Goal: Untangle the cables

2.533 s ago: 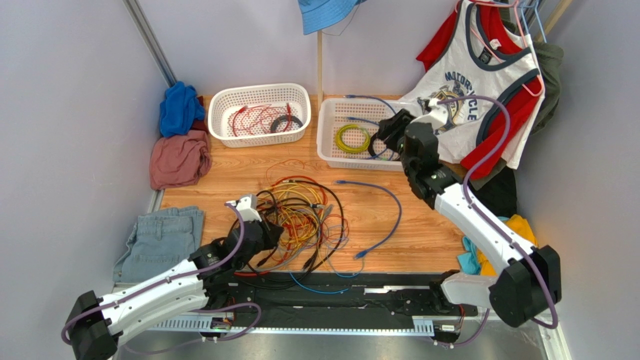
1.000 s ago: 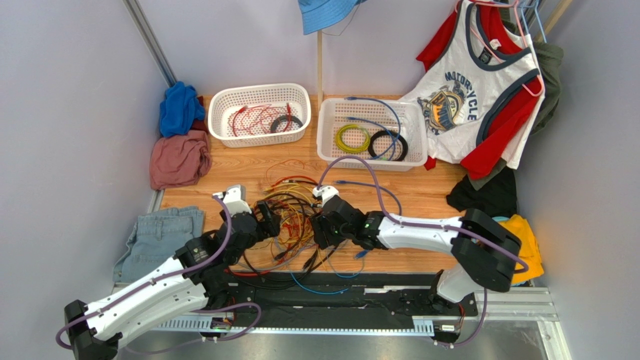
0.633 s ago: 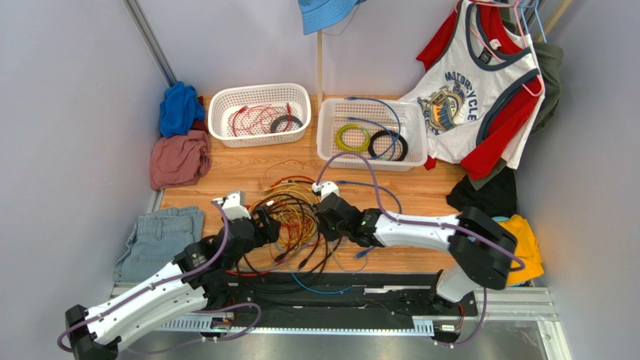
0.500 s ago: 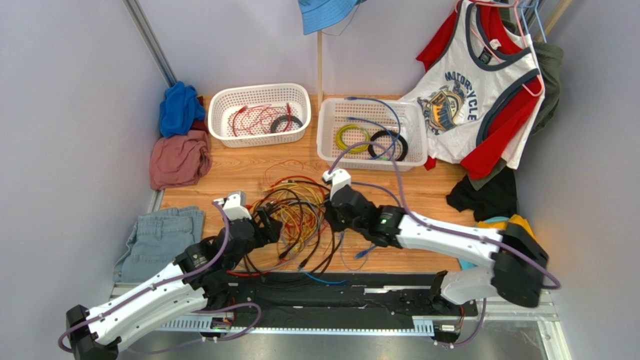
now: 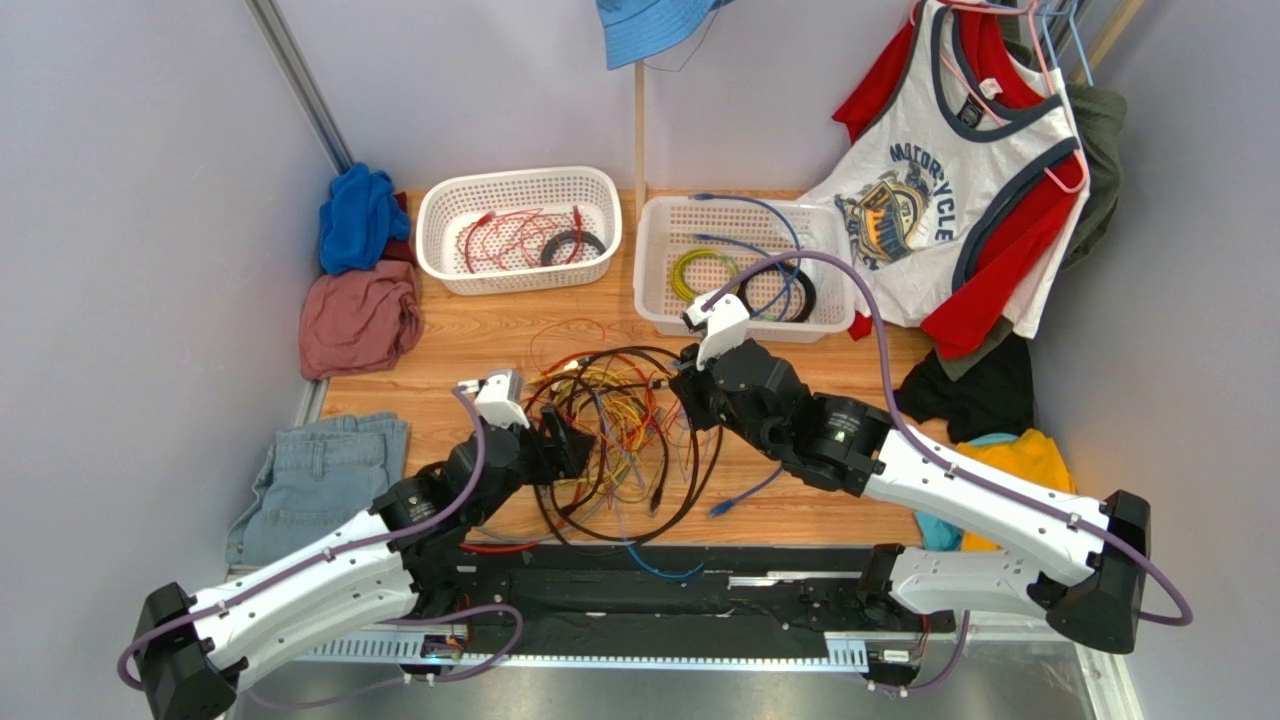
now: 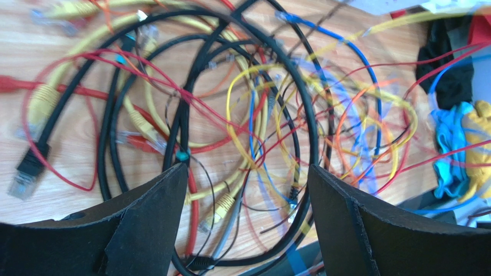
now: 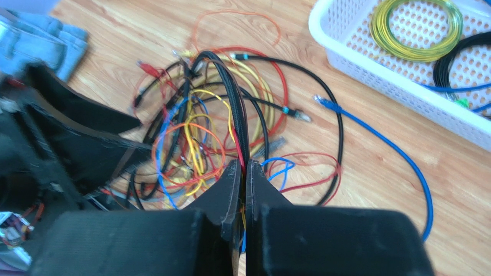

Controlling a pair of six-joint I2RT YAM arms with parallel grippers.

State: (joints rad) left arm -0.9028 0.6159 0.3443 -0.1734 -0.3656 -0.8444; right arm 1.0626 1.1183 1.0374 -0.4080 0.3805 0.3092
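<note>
— How do the cables (image 5: pixel 609 435) look?
— A loose heap of black, red, orange, yellow and blue cords with small plugs. It lies mid tabletop (image 5: pixel 451 353), between the two arms.
— And the pincers?
— The left pincer (image 6: pixel 245 172) is spread wide just above the heap, grasping nothing. The right pincer (image 7: pixel 239 167) is clenched on black strands.
— Anything changed from a second ago?
— The right pincer sat low at the heap's right edge. Now it has drawn back toward the white basket (image 5: pixel 646 278), with black loops stretched after it.

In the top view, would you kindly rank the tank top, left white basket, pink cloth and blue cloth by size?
1. tank top
2. left white basket
3. pink cloth
4. blue cloth, only slightly smaller
</note>
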